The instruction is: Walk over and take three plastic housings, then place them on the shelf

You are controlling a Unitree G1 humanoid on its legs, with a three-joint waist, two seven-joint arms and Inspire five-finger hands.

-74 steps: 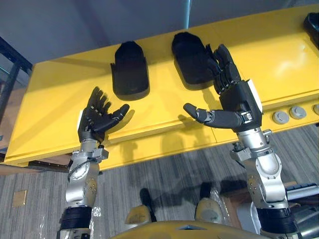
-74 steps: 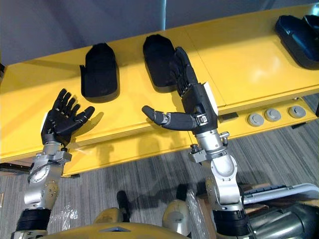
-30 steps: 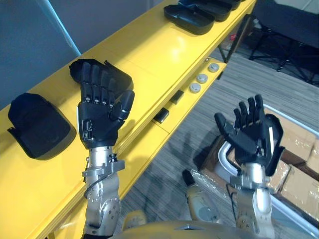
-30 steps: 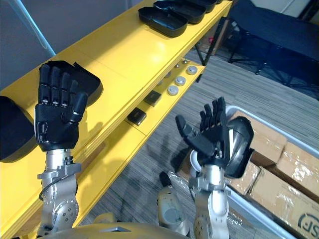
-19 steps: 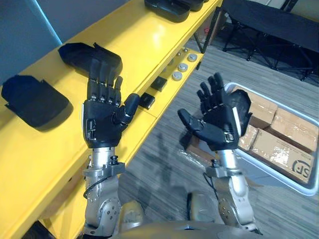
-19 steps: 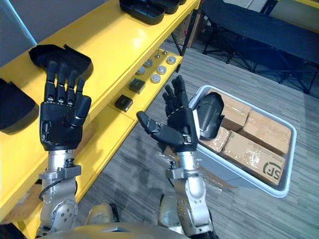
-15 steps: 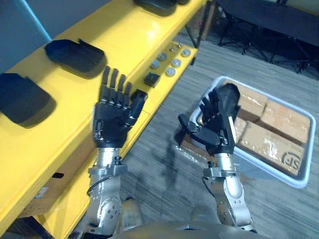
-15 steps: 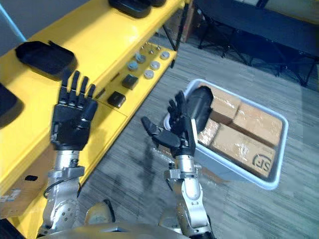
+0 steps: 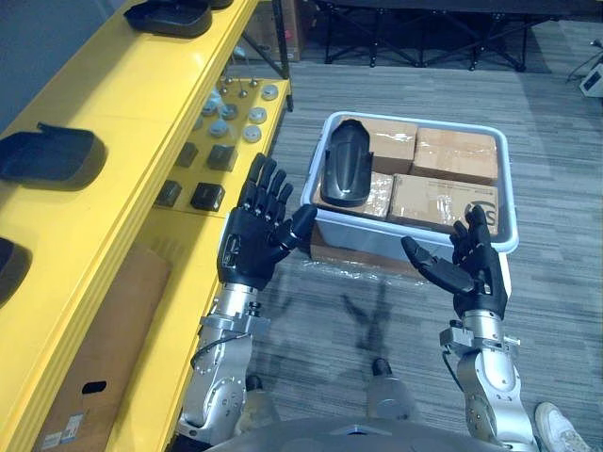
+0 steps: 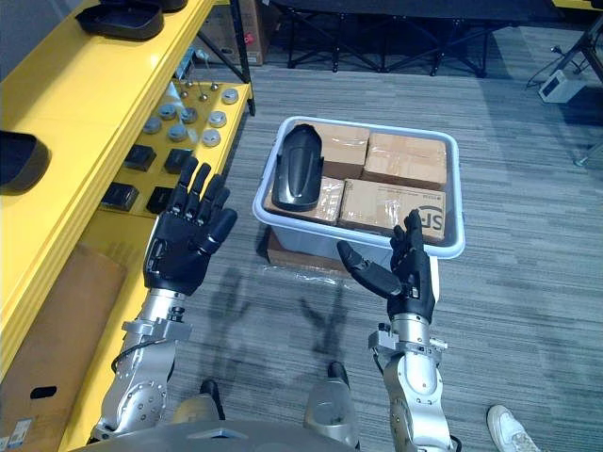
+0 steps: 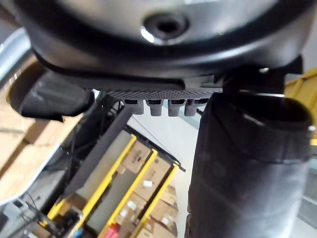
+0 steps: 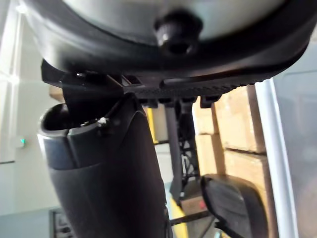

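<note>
Housing [image 10: 17,160] on shelf [image 10: 85,85], half off-frame

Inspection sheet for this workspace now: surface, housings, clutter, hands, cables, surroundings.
surface: long yellow shelf beside grey carpet floor.
job's things: one black plastic housing on cardboard boxes in a pale grey plastic bin; other black housings on the shelf.
clutter: silver round parts and black blocks on the shelf's lower ledge.
hands: left hand and right hand open, raised, empty.
cables: black cable looped along the left arm; cables at a white device on the floor.
surroundings: black metal frames; a person's white shoe.
</note>
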